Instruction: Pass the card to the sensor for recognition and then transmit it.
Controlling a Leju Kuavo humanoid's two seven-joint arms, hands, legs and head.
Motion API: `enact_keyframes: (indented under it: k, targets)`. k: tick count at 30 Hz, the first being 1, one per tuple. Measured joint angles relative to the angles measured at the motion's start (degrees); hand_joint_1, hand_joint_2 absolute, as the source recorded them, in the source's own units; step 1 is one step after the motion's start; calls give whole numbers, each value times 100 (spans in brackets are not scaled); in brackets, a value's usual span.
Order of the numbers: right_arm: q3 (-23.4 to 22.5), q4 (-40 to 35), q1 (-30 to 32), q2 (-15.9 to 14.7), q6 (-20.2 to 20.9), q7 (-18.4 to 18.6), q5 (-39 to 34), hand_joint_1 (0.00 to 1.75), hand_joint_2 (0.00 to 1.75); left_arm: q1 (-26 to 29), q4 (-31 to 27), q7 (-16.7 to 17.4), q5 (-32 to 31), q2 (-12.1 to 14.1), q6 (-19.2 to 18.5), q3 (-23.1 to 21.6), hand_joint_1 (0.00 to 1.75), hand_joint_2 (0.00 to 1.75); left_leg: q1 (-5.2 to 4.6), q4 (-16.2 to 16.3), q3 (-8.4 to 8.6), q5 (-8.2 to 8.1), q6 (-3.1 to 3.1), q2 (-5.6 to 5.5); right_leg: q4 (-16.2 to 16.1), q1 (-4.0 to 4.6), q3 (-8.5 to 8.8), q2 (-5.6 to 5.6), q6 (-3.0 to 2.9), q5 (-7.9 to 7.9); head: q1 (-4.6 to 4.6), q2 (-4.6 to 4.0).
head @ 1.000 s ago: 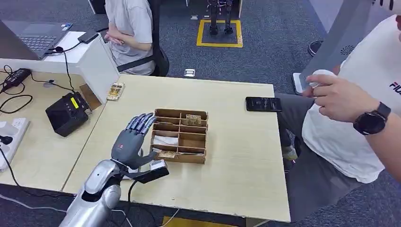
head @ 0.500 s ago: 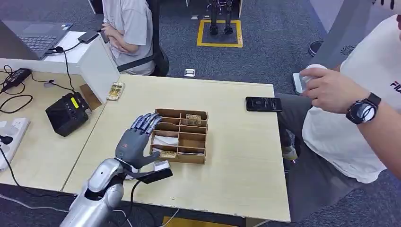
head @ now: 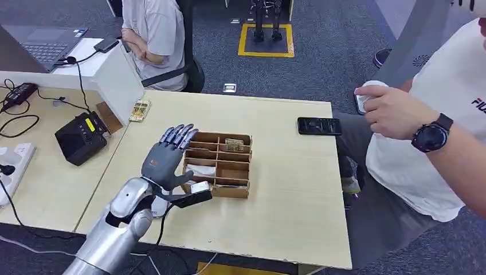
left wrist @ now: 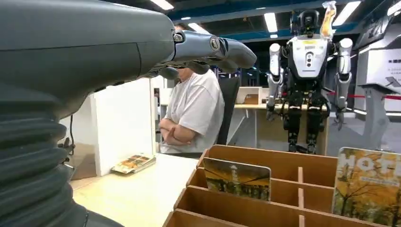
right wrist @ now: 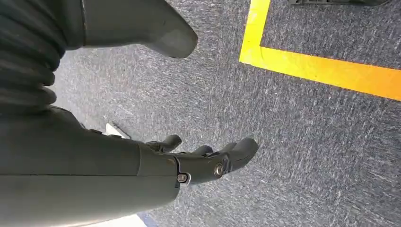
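Head view: left hand [head: 165, 162] spread flat, holding nothing, over the near left edge of the compartmented brown wooden box [head: 220, 164] on the pale wooden counter [head: 286, 195]; a picture card [head: 234, 145] upright in a far compartment; black box-shaped sensor [head: 80, 137] well off to the left; black phone [head: 318, 125] near a seated person's arm [head: 424, 134].

Left wrist view: two cards upright in the box (autumn trees printed).

Right wrist view: right hand [right wrist: 142, 161] empty, fingers loosely apart, over grey carpet [right wrist: 302, 151].
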Motion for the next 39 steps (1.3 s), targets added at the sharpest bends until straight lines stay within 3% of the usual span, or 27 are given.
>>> enact_keyframes:
  k: [8, 21, 31, 39]
  targets:
    - [7, 0, 0, 0, 0, -2, -2, 0, 175, -76, 140, 41, 89, 30, -17, 0, 0, 175, 0, 0, 0, 0, 0, 0, 0, 0, 1, 0, 0, 0, 0, 0]
    - [17, 0, 1, 0, 2, 9, -2, 0, 175, -77, 249, -217, 433, 171, -289, 0, 0, 175, 0, 0, 0, 0, 0, 0, 1, 0, 0, 0, 0, 0, 0, 0]
    - [24, 0, 6, 0, 2, 9, 0, 0, 175, -109, 247, -306, 774, 503, -544, -77, 0, 175, 0, 0, 1, 1, 0, 1, 1, 0, 0, 1, 0, 0, -2, 0]
    - [44, 0, 7, 0, 4, 7, 0, 0, 175, -114, 186, -306, 960, 562, -612, -264, 0, 175, -1, 0, 0, 0, 0, 1, 1, 0, 0, 2, 0, 0, 0, 0]
